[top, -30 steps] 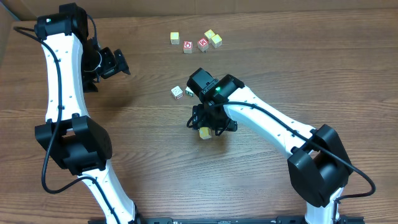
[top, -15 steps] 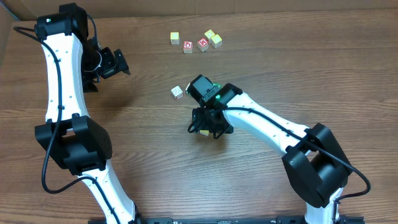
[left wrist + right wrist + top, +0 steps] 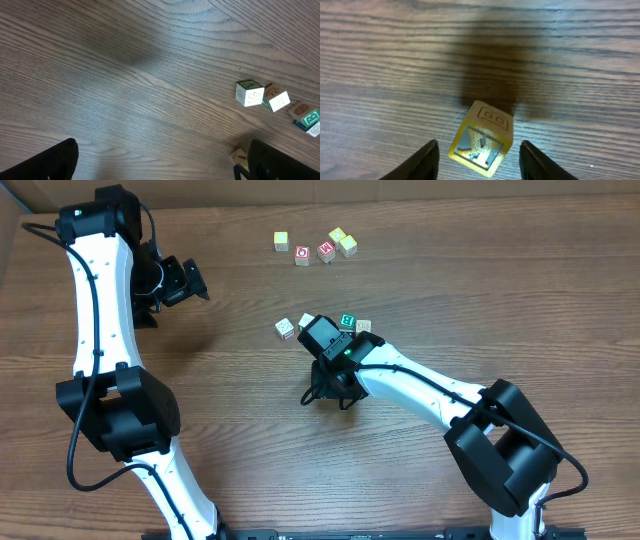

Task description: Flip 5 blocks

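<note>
A yellow-sided block [image 3: 482,140] with a grey letter rests tilted on the wood between the fingers of my right gripper [image 3: 480,147]. The jaws are open, with a gap showing on each side of the cube. From overhead the right gripper [image 3: 330,392] covers this block. Behind the right wrist lie a white block [image 3: 285,328], a green-letter block [image 3: 347,321] and a cream block [image 3: 364,326]. The left wrist view shows these as a row [image 3: 249,93]. My left gripper [image 3: 185,280] hangs wide open at the far left with nothing between its fingers [image 3: 50,162].
At the back of the table sits a cluster of cubes: a pale yellow one [image 3: 281,241], two red-faced ones [image 3: 302,255] [image 3: 326,250] and two more yellow ones [image 3: 343,241]. The left arm's base [image 3: 234,537] stands at the left.
My right gripper has shifted slightly left over the yellow block and its jaws have narrowed around it. That uncovered the green-letter and cream blocks. The left arm has not moved.
</note>
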You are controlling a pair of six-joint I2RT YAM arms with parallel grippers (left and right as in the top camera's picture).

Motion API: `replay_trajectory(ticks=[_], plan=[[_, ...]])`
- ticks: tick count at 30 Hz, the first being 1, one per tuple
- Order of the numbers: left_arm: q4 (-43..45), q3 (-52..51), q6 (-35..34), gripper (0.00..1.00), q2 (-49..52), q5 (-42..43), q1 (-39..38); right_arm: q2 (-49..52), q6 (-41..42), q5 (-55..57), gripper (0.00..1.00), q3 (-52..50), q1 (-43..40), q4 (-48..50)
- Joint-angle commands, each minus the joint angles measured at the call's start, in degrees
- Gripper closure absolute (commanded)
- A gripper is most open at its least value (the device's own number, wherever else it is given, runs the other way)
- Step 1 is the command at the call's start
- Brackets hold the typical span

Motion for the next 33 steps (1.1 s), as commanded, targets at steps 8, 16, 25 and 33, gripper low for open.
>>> replay_trajectory(ticks=[8, 16, 25, 33], plan=[[0.07, 0.46, -0.81, 0.01, -1.66, -0.15, -0.39, 1.05, 3.23, 2.8, 0.49, -2.23, 0.02, 1.99], [0.04, 0.46, -0.81, 0.0, -1.66, -0.15, -0.39, 1.03, 3.19, 2.19, 0.67, -1.95, 0.0, 1.18], [0.04, 0.46, -0.81, 0.0, -1.66, -0.15, -0.39, 0.98, 2.99, 1.79, 0.67, 0.7, -0.04, -5.46], [0.07, 0.46, -0.79, 0.0, -1.66, -0.15, -0.39, 0.98, 2.97, -0.22, 0.67, 1.22, 0.0, -6.36]])
